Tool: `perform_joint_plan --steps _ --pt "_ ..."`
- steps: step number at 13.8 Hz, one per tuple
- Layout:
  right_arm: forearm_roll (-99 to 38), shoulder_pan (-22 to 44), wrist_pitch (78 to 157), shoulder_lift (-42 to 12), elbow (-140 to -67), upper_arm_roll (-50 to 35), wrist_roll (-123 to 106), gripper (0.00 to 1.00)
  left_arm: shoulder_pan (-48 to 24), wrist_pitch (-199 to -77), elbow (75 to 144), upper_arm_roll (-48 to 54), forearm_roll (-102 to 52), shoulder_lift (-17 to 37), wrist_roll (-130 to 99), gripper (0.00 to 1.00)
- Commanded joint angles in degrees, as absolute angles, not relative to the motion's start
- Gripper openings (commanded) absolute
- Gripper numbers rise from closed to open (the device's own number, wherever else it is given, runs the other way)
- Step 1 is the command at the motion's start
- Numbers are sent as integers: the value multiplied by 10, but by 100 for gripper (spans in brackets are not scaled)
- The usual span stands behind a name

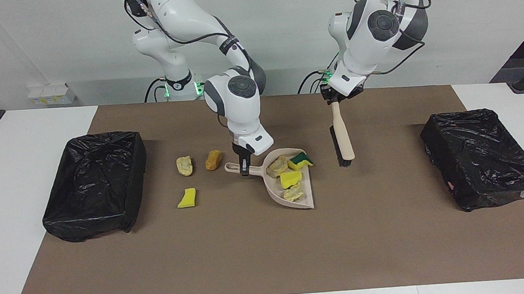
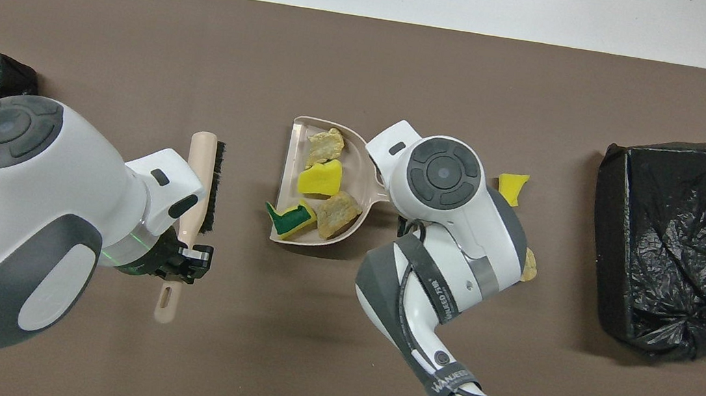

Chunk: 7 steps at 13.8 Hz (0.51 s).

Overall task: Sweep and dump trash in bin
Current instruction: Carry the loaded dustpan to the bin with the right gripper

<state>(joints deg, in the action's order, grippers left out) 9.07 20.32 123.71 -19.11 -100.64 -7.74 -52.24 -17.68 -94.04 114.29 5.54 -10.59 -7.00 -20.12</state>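
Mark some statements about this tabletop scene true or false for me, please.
1. Four scraps lie in the dustpan. True.
2. The left gripper holds the dustpan. False: it holds the brush; the right gripper holds the dustpan's handle.
3. Three loose scraps lie on the mat. True.
4. The brush rests inside the dustpan. False: it hangs apart, beside it.
5. One bin stands at each end. True.

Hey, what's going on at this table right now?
Two robot arms are sweeping up sponge scraps. The right tool grips the dustpan by its handle, with four scraps in it. The left tool holds the brush in the air beside the pan. Three scraps lie on the mat, toward the bin at the right arm's end.
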Motion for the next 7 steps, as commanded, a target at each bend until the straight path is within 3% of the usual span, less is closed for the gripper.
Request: perform_joint_plan --steps 1,4,7 --pt "51 154 1223 -130 -1034 -85 -572 0 -171 -931 1143 59 -94 -80 -203 0" --pt "-6 85 1166 -86 -1034 -84 -685 0 -177 -946 1163 60 -89 -94 -210 0" --pt "-29 8 1126 -51 -1029 -84 -749 0 -201 -991 1256 66 -90 -160 -224 0"
